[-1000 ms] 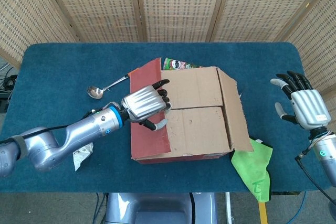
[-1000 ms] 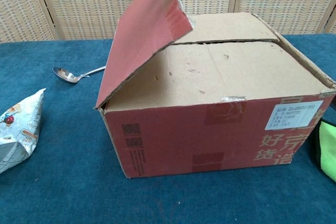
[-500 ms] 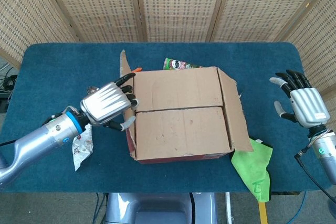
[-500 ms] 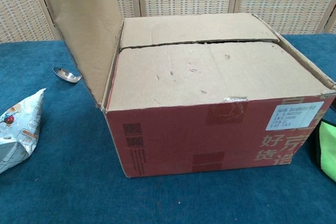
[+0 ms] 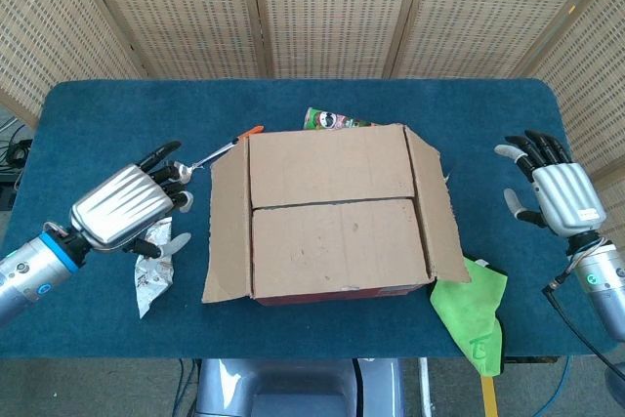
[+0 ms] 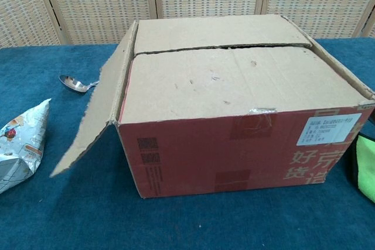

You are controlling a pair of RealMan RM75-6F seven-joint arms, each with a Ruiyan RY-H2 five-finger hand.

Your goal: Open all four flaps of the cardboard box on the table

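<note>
Left hand fingers spread, holding nothing; snack packet just below it, spoon by its fingertips; cardboard box to its right, left flap folded out, two top flaps flat, right flap splayed; green cloth next; right hand spread, empty, apart from box.
</note>
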